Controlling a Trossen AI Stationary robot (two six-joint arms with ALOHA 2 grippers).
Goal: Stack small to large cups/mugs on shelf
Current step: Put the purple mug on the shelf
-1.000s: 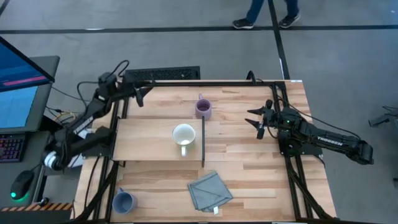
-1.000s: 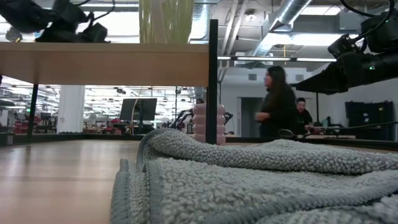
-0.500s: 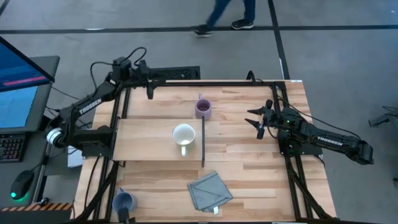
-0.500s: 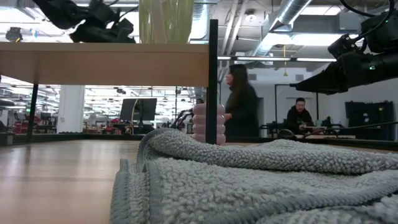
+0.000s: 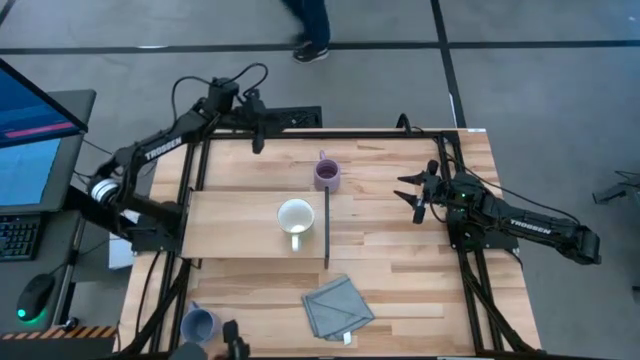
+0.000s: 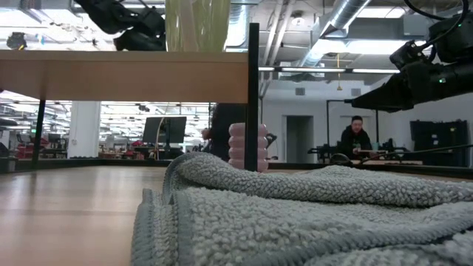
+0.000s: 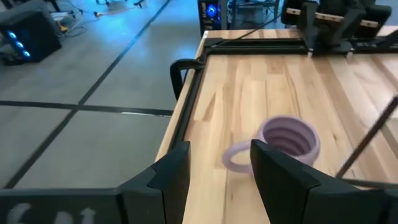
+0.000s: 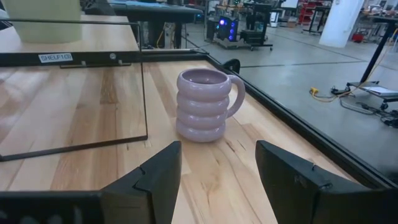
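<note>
High view first: the light wood shelf (image 5: 230,225) lies flat near the table's centre with its thin dark upright panel (image 5: 327,228) along its 3 o'clock edge. The white mug (image 5: 295,217) stands on the shelf just beside that panel, handle toward 6 o'clock. The purple mug (image 5: 326,174) sits on the tabletop (image 5: 400,290) at 12 o'clock of the panel's far end, just off the shelf, and the blue-grey mug (image 5: 198,324) stands well apart at the table's 7 o'clock corner. A grey-blue cloth (image 5: 337,306) lies folded at 6 o'clock of the panel. The left gripper (image 5: 258,136) hangs over the table's 11 o'clock edge, away from all three mugs; the right gripper (image 5: 412,194) hovers at 3 o'clock of the purple mug with its fingers spread and nothing between them. Low view: the cloth (image 6: 310,222) fills the foreground, the purple mug (image 6: 247,148) stands behind it beside the dark panel (image 6: 253,96), and the shelf board (image 6: 126,76) spans overhead. Left wrist view: the purple mug (image 7: 287,140) stands on the tabletop beyond the left arm's parted, empty fingers (image 7: 177,177). Right wrist view: the purple mug (image 8: 204,104), ribbed and upright, stands on the wood beyond the right arm's parted fingers (image 8: 287,177), with the white mug (image 8: 42,18) up on the shelf (image 8: 68,34).
</note>
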